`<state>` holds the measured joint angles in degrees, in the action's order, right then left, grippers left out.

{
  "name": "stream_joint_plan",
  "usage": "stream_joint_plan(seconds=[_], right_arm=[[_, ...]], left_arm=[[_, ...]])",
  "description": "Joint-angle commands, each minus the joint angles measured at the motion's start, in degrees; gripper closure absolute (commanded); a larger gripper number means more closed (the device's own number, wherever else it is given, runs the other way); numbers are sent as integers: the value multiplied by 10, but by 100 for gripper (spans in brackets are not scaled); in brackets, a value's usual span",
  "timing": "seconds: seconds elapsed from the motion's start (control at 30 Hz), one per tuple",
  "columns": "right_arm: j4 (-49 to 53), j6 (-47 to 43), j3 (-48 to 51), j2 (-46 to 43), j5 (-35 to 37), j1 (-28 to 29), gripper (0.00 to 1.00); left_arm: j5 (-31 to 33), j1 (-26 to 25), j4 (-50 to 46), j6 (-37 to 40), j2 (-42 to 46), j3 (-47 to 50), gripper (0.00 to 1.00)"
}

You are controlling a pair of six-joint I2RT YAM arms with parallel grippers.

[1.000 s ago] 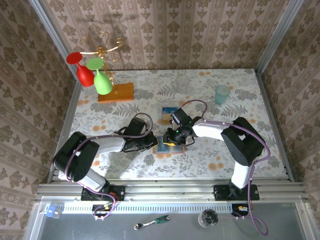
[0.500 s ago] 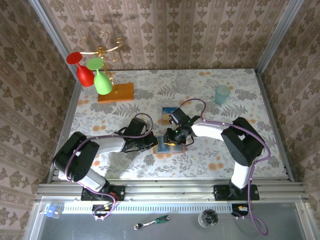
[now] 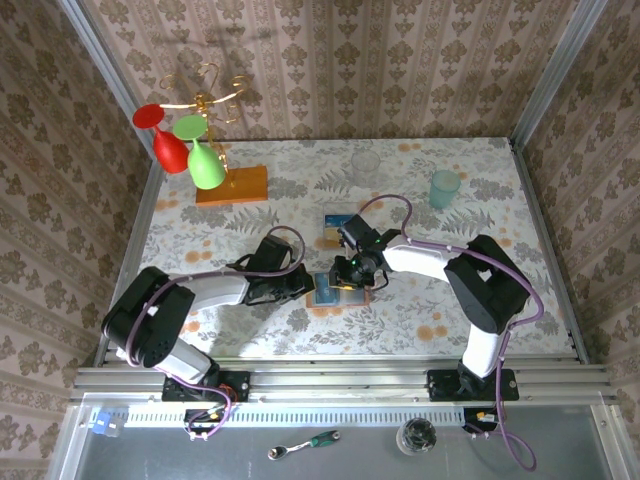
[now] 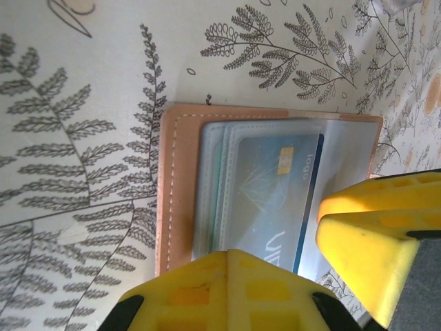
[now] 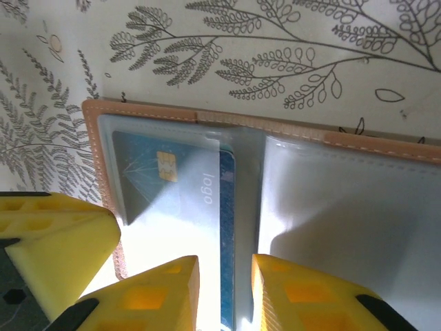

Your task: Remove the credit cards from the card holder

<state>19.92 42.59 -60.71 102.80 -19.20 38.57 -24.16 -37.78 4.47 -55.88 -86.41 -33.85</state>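
The card holder (image 3: 335, 291) lies open and flat on the patterned table, with a tan rim (image 4: 167, 193) and clear grey-blue pockets (image 5: 344, 207). A blue credit card (image 5: 148, 172) with a gold chip sits in the left pocket, its dark edge (image 5: 227, 227) poking out toward the fold. My right gripper (image 5: 224, 289) is open, with its jaws a little apart on either side of that card edge. My left gripper (image 4: 238, 261) is shut, its tips pressed down on the holder's left half (image 3: 310, 290). Another card (image 3: 338, 222) lies on the table behind the holder.
An orange wooden slab (image 3: 233, 186) with a gold stand and red and green glasses (image 3: 205, 165) stands at the back left. A clear glass (image 3: 366, 162) and a teal cup (image 3: 444, 187) stand at the back. Both arms meet mid-table.
My right gripper has edged slightly left over the holder. The left gripper has stayed put on the holder.
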Motion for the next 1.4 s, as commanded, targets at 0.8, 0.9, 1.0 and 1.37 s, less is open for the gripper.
stream_joint_plan(seconds=[0.8,0.9,1.0,1.37], right_arm=[[-39,18,13,17,-25,5,72],[-27,13,12,14,-11,5,72],[-11,6,10,7,4,5,72],[11,-4,7,-21,28,4,72]], left_arm=[[-2,6,-27,28,-35,-17,99],[-3,5,-28,28,-34,-18,99],[-3,5,-29,28,-34,-18,99],[-3,5,-36,30,-25,-24,100]])
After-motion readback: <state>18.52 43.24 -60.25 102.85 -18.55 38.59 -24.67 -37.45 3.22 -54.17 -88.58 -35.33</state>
